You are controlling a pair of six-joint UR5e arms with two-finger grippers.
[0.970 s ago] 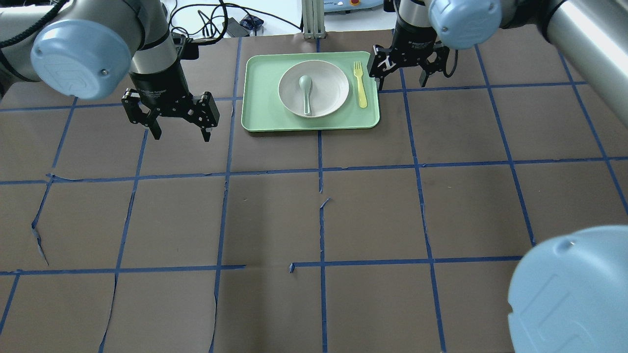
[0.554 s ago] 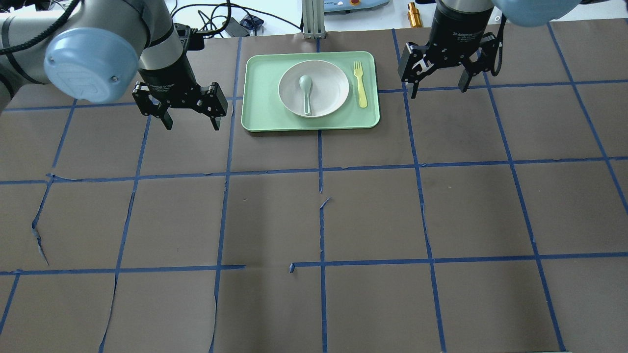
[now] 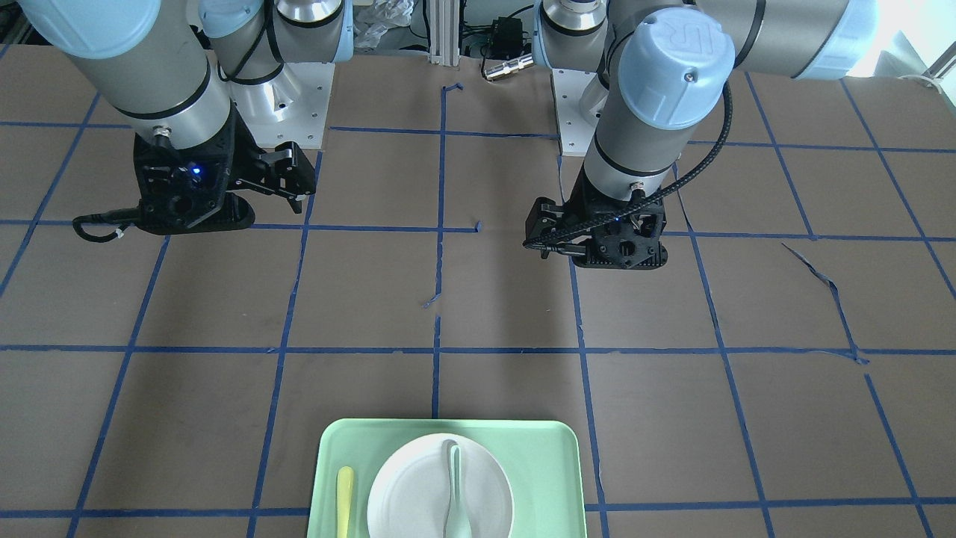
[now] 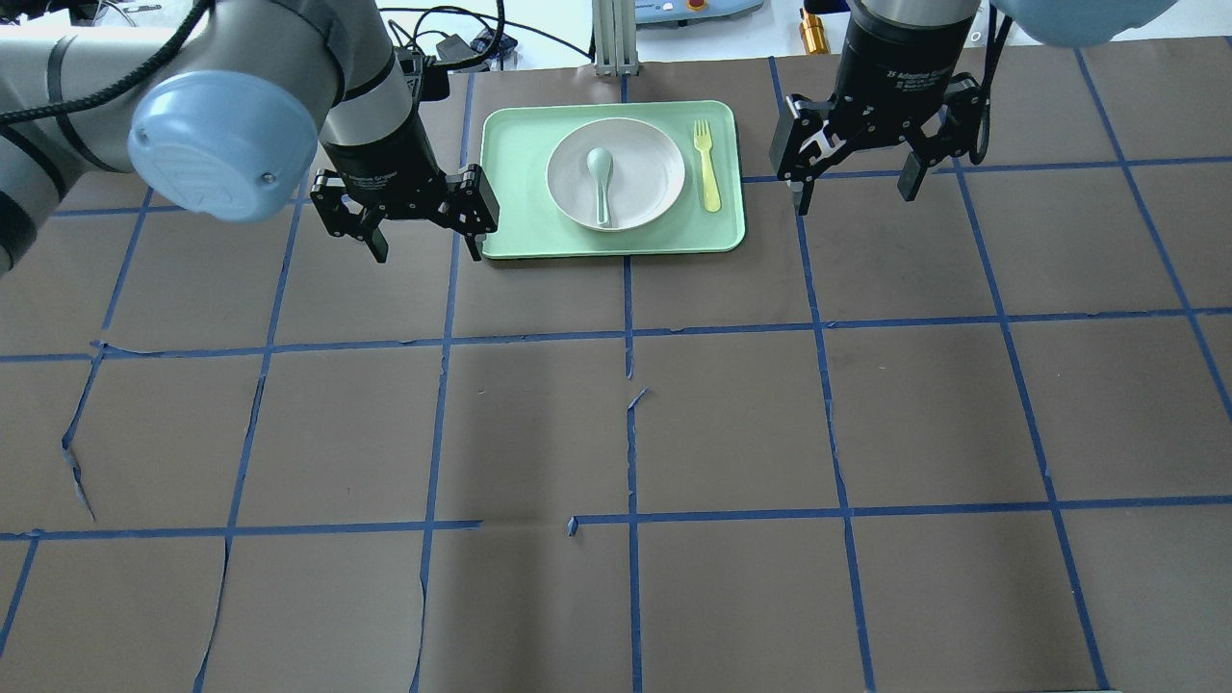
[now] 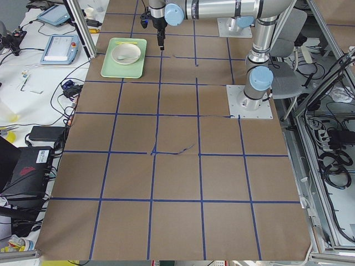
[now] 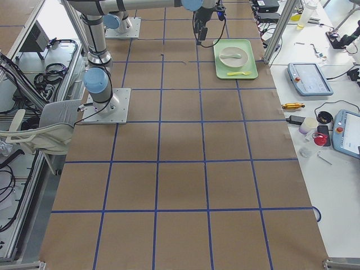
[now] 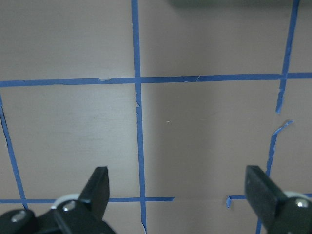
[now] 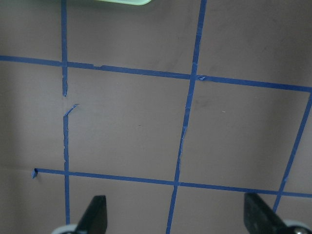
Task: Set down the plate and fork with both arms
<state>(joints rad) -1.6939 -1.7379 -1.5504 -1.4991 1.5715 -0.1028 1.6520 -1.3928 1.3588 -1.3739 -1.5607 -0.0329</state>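
Observation:
The white plate lies on a mint-green tray at the far middle of the table, with a grey-green spoon in it. The yellow fork lies on the tray right of the plate. My left gripper is open and empty, just off the tray's left front corner. My right gripper is open and empty, a little right of the tray. The wrist views show the left fingers and right fingers spread over bare table. The plate and fork also show in the front view.
The table is brown paper with a blue tape grid. Behind the far edge are cables, a metal post and a brass part. The tray's edge shows at the top of the right wrist view.
My left gripper has moved right, up to the tray's left front corner. My right gripper has moved right, away from the fork side of the tray. Both stayed open.

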